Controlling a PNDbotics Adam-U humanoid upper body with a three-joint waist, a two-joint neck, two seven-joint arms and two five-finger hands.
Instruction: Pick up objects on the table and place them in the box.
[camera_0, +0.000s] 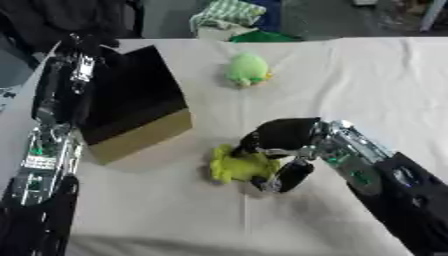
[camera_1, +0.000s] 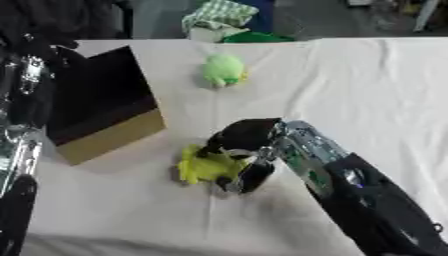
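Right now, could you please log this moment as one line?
right hand: closing on yellow plush toy | green plush toy: on table | cardboard box: open

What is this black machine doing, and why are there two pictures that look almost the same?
It is a robot with two arms and hands like a person's. Both pictures come from cameras in its head, like two eyes looking down at a table covered in white cloth. The right hand reaches in from the right, with its fingers curled round a yellow soft toy that lies on the cloth. The left arm comes in beside a dark box with a cardboard-coloured side; I cannot see that hand's fingers. Farther back lies a light green soft toy, untouched. The toys are meant to go into the box.
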